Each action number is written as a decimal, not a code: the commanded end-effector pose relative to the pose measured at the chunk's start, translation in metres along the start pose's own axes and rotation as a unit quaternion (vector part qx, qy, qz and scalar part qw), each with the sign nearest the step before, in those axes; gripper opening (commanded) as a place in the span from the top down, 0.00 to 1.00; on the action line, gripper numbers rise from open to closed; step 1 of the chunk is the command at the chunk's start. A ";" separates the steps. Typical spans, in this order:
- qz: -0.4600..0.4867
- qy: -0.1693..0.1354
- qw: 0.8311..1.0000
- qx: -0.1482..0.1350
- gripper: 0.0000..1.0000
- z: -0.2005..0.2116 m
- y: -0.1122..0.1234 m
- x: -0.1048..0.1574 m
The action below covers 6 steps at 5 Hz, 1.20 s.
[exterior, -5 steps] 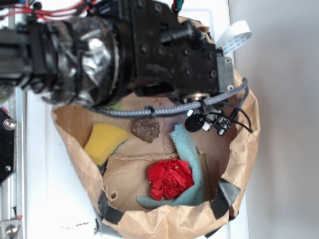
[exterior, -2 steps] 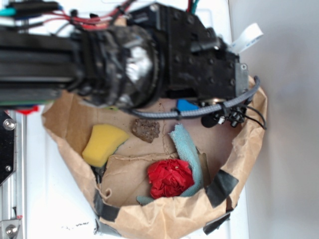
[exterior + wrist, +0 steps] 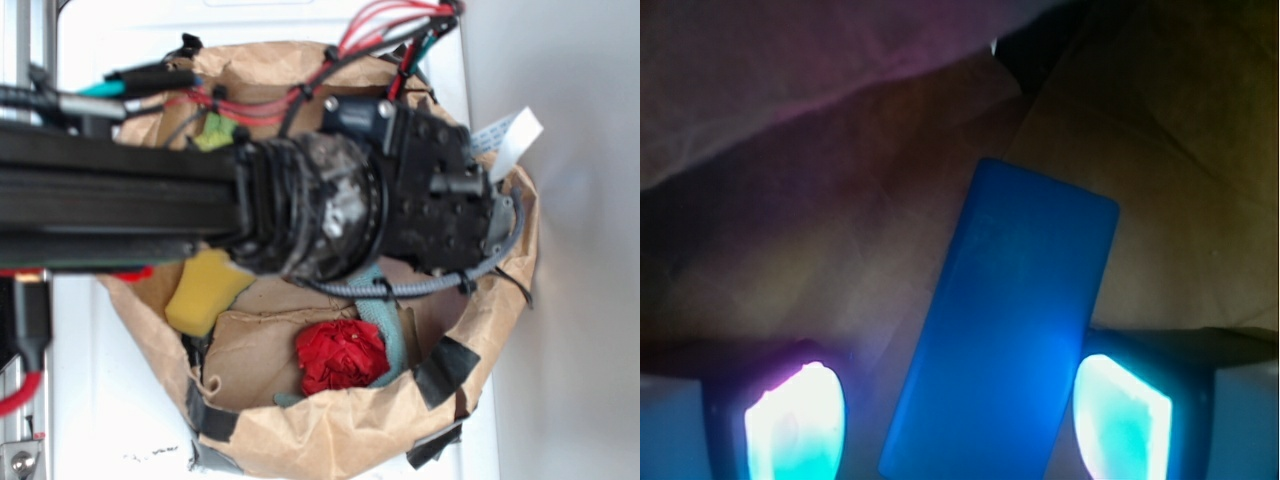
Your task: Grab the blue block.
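My gripper (image 3: 955,415) hangs with its 2 glowing fingers (image 3: 795,420) spread apart, and the bright blue, smooth, flat rectangular block (image 3: 1005,325) lies between them on the crumpled brown paper floor (image 3: 840,230) of the bag. In the wrist view the block's right long edge sits just beside or against my right finger, while a clear gap separates its left long edge from my left finger; I cannot tell whether I touch it yet.

The block's long axis runs from near my wrist camera up and away, tilted a little to the right, so its far short end points toward the upper right of that view. My fingers flank its long sides, which is the narrow way to pinch it.

To do this well, I judge I should shift slightly right to centre the block, twist a touch to square my fingers with its long edges, sink until the pads span its thin sides, then close gently, since a smooth slab could skid.

In the exterior view my arm (image 3: 120,210) covers the block inside the brown paper bag (image 3: 330,440).
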<state>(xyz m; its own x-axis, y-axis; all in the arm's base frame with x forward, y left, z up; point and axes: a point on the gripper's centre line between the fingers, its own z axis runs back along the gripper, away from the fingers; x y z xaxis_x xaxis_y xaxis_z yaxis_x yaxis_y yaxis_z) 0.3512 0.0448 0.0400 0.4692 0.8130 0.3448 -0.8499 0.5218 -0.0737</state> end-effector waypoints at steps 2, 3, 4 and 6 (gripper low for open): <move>-0.048 -0.035 0.998 -0.020 1.00 -0.001 -0.011 -0.005; -0.099 -0.069 0.992 -0.045 1.00 0.001 -0.011 -0.007; -0.105 -0.100 0.988 -0.048 1.00 0.003 -0.007 -0.009; -0.155 -0.136 0.976 -0.071 1.00 0.018 0.004 -0.007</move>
<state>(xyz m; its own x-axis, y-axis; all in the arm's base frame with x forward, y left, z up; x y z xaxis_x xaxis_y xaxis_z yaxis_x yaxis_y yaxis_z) 0.3363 0.0311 0.0344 0.6403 0.5143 0.5705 -0.6236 0.7817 -0.0047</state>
